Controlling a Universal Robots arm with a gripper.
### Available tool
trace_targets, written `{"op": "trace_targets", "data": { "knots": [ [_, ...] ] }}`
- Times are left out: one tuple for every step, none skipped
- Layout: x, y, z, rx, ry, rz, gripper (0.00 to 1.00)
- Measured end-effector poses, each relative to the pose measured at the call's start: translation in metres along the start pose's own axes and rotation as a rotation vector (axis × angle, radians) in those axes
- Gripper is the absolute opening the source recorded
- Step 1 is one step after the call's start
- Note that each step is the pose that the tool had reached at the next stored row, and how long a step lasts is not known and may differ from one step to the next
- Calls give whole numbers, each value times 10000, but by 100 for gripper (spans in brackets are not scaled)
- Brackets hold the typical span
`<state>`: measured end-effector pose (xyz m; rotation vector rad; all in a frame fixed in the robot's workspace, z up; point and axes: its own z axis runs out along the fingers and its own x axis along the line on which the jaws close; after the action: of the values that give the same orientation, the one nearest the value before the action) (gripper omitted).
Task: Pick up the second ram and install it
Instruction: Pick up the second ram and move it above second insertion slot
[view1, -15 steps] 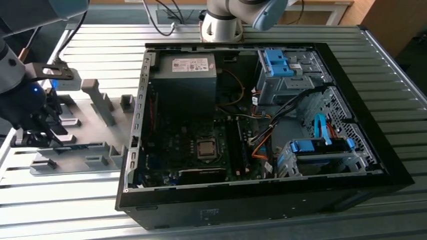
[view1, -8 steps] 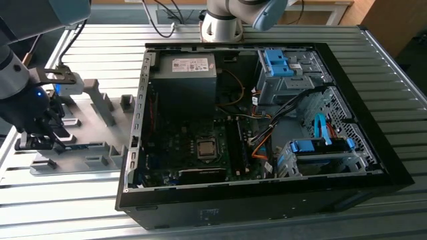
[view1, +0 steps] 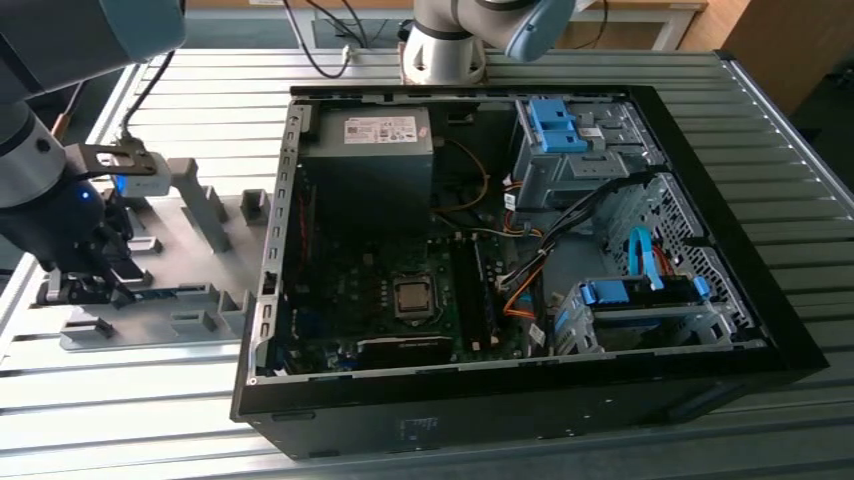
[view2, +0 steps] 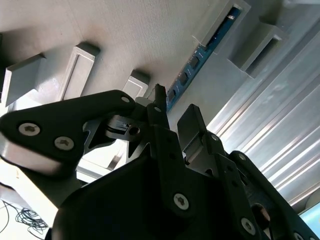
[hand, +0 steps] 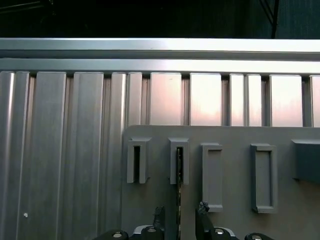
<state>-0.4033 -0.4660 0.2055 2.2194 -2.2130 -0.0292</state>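
Well to the exterior view's left of the open computer case (view1: 534, 420), the second ram (hand: 179, 167) stands on edge in a slot of the grey holder plate (view1: 200, 330). I judge it light and stiff but fragile (bare chips, thin board), so it is best pinched across its two flat faces near mid-length. The arm (view1: 40, 190) is bent low over the plate with the gripper (hand: 180, 212) pointing down, its fingers (hand: 202, 210) apart, one on either side of the stick and clear of it.
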Motion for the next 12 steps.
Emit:
{"op": "trace_targets", "data": {
  "knots": [
    [0,0,10,0,1,-3,37],
    [1,0,20,1,0,-7,37],
    [1,-1,28,1,0,-10,37],
    [1,-1,36,1,1,-13,37],
    [1,-1,45,2,1,-17,37],
    [2,-1,51,1,2,-20,37],
    [2,-1,58,2,2,-21,37],
    [2,-1,63,3,2,-23,37],
    [2,-1,67,4,1,-24,37],
    [2,-2,71,5,1,-25,36],
    [2,-2,75,6,1,-26,36],
    [2,-2,79,6,2,-27,29]
  ]
}}
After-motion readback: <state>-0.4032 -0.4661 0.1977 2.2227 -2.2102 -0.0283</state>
